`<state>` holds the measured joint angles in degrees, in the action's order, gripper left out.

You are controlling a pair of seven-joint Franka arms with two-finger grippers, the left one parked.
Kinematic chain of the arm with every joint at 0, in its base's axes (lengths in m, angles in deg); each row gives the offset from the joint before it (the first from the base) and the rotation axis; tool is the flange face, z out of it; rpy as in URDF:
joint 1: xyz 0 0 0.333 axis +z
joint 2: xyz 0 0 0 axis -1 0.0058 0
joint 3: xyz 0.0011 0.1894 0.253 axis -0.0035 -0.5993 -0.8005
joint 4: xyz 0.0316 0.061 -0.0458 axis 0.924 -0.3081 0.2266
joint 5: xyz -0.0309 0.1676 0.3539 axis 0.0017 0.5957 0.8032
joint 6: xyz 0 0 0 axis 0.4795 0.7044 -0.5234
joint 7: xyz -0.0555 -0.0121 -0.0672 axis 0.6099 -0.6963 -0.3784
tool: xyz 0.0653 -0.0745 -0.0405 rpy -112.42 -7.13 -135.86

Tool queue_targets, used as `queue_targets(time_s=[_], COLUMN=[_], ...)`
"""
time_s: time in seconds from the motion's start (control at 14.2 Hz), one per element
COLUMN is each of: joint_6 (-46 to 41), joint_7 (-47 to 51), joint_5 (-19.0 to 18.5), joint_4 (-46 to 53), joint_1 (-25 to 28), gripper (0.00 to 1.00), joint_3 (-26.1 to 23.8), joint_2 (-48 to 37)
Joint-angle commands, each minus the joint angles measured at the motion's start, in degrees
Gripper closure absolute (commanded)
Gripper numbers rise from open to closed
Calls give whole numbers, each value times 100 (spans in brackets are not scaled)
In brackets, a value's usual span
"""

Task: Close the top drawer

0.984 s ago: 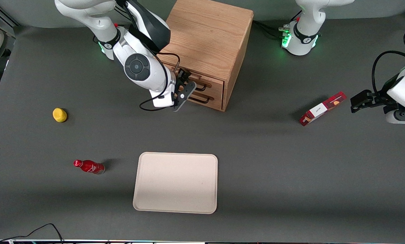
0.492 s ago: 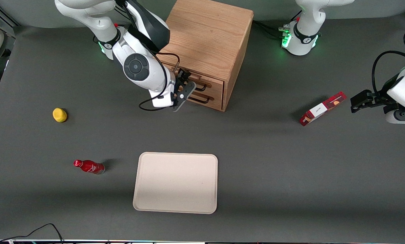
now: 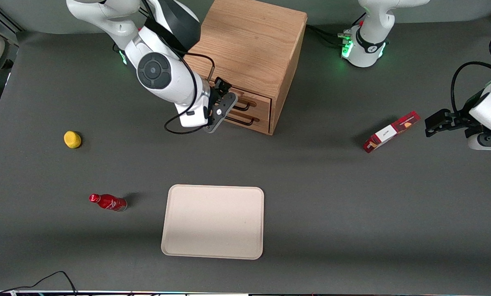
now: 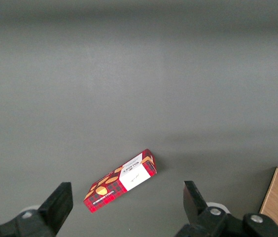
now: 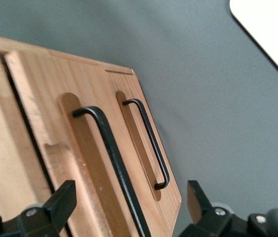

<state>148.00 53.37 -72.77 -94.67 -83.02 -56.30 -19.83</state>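
Fingers (image 5: 62, 202) of the gripper (image 3: 220, 107) are spread apart in front of the cabinet (image 3: 249, 49), holding nothing. The top drawer (image 3: 245, 100) looks almost flush; any final push should run straight inward.

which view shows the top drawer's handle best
The right wrist view: the top drawer's handle runs close and unblocked along the drawer front, with the open end effector just before it. The front view shows only its tip past the arm. The left wrist view misses it.
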Motion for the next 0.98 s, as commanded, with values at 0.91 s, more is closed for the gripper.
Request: queue_targets(time_s=[0.91], joint_6=[-2318], joint_7=[2906], joint_5=[-1227], joint_4=[63], joint_1=[-119], gripper=[0], joint_3=[2766], joint_2=[-2727])
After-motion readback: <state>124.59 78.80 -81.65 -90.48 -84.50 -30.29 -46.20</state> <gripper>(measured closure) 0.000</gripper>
